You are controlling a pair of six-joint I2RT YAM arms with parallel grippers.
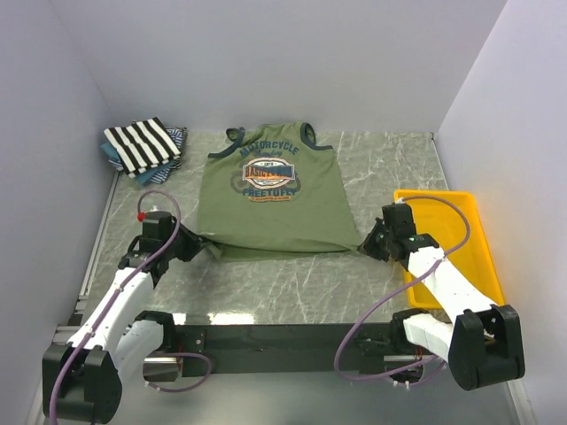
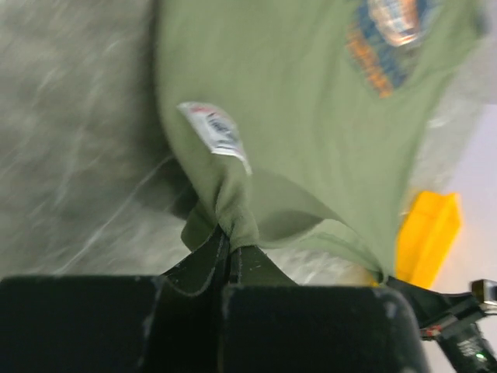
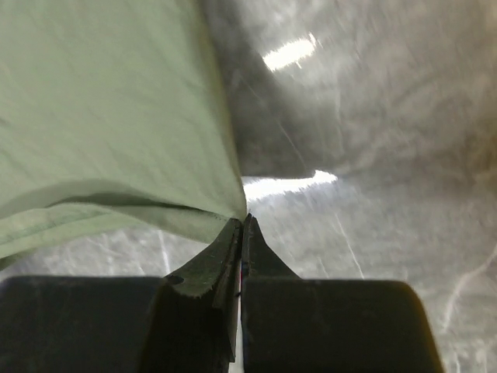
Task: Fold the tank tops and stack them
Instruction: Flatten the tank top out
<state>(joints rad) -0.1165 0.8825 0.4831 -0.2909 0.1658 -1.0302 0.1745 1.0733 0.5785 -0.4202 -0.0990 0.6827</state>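
Left gripper (image 1: 190,241) and right gripper (image 1: 368,245) clamp the near hem corners of the olive tank top (image 1: 270,199), spread at the centre of the table (image 1: 292,292), a light, limp cloth likely best held by its corners.

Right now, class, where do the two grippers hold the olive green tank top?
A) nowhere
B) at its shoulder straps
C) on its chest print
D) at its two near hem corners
D: the left gripper and right gripper are each shut on a near hem corner of the olive green tank top.
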